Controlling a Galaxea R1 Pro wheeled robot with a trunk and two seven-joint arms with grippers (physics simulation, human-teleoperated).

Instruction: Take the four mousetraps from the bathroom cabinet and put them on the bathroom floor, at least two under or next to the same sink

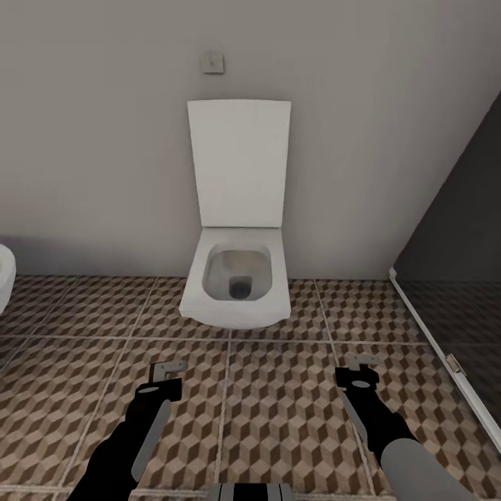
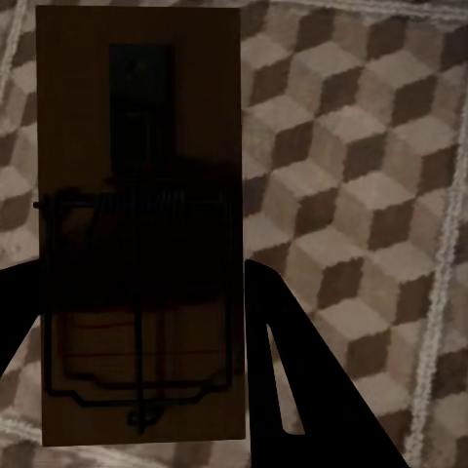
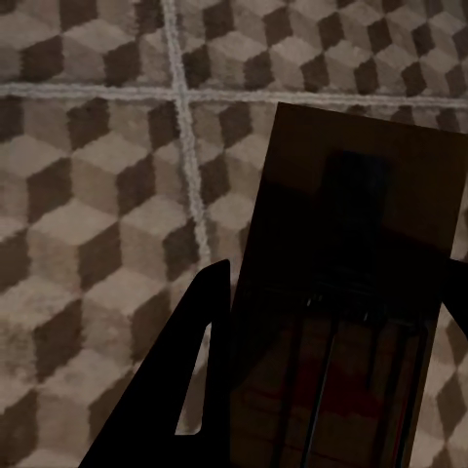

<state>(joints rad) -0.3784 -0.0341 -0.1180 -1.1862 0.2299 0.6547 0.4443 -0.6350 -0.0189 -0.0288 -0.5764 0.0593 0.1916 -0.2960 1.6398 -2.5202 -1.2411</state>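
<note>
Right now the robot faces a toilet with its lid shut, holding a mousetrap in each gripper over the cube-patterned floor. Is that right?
Not quite: the toilet has its lid up against the wall, the bowl open, as the head view shows. The rest holds: the left gripper holds a mousetrap and the right gripper holds another mousetrap, both over the cube-patterned floor.

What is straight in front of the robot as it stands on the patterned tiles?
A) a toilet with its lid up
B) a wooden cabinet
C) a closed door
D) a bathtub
A: a white toilet stands against the wall on the bathroom floor, its lid raised.
</note>
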